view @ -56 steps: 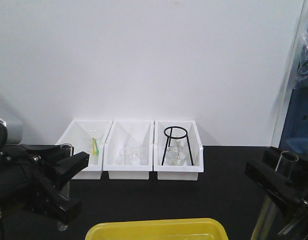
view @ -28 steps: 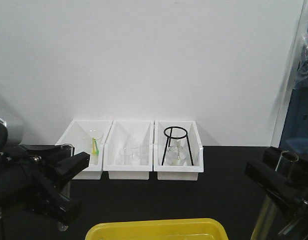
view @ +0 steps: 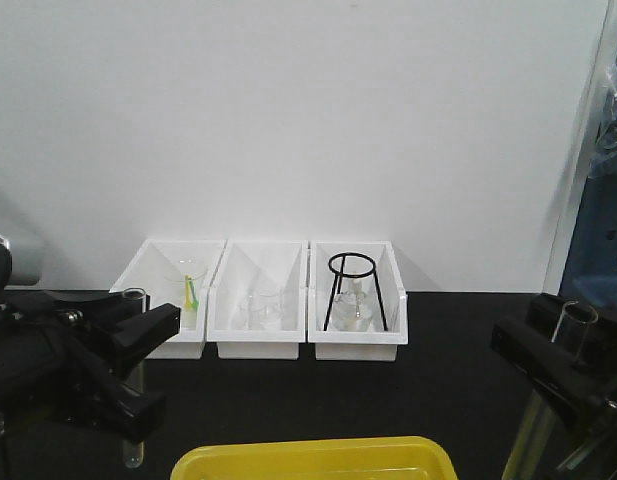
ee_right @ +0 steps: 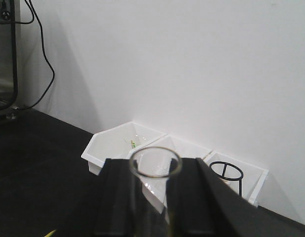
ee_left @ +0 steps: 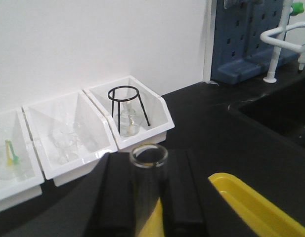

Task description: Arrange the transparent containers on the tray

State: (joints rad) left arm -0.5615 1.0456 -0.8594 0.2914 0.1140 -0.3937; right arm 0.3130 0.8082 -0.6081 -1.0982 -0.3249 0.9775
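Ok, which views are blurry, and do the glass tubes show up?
Front view: soft, evenly lit; the left clear glass test tube nearly vanishes against the black tabletop. Left wrist view: its rim is close and blurred, the white plastic bins sharper. Right wrist view: the right tube's rim is blurred, the wall shadowed at left.

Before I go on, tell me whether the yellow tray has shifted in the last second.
No. The yellow tray lies exactly as before, below the white bins.

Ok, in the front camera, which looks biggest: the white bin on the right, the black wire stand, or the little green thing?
Biggest: right white bin.
Next: black wire stand, standing inside it.
Smallest: green thing in the left bin.
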